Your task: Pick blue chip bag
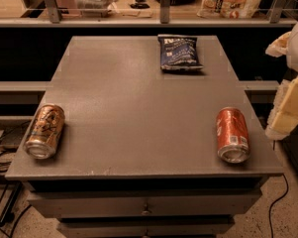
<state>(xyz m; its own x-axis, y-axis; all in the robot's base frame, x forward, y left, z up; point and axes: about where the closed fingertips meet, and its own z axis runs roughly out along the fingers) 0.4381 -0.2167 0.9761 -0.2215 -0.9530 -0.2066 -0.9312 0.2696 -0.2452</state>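
Note:
The blue chip bag is a small dark navy foil bag with white lettering. It lies flat near the far edge of the grey table, right of centre. My gripper shows as pale cream and white parts at the right edge of the view, beside the table's right side. It is well to the right of the bag, nearer the camera, and touches nothing.
A bronze can lies on its side at the table's front left. A red can lies on its side at the front right, close to my gripper. A large pale printed bag stands on the counter behind. Cables lie on the floor at left.

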